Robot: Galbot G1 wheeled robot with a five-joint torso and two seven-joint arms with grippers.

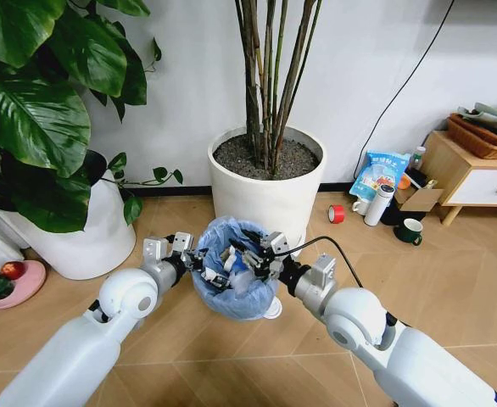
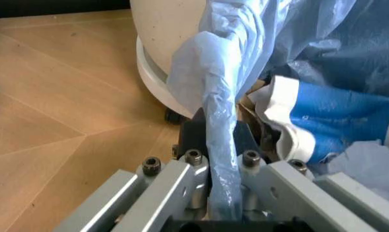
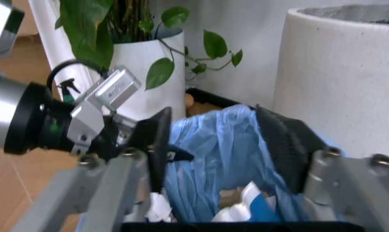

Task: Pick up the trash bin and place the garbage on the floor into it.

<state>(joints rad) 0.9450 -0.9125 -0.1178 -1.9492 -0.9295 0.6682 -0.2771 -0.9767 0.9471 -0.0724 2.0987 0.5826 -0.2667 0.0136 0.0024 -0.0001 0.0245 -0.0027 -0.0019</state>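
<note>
The trash bin (image 1: 231,284), lined with a crinkled light-blue bag, stands in front of the middle plant pot. My left gripper (image 1: 200,261) is shut on the bin's bagged rim (image 2: 217,145) on its left side. My right gripper (image 1: 253,254) hangs open over the bin's mouth, its fingers (image 3: 157,145) about half spread above the bag (image 3: 214,150). Garbage lies inside the bin: a crushed blue-white package (image 2: 336,121) and white paper scraps (image 3: 243,208). A white round piece (image 1: 272,309) shows on the floor at the bin's right foot.
A large white plant pot (image 1: 270,195) stands close behind the bin, another (image 1: 79,233) to the left. To the right are a red tape roll (image 1: 337,214), a white bottle (image 1: 379,204), a green mug (image 1: 410,231) and a wooden cabinet (image 1: 473,174). Bare floor lies in front.
</note>
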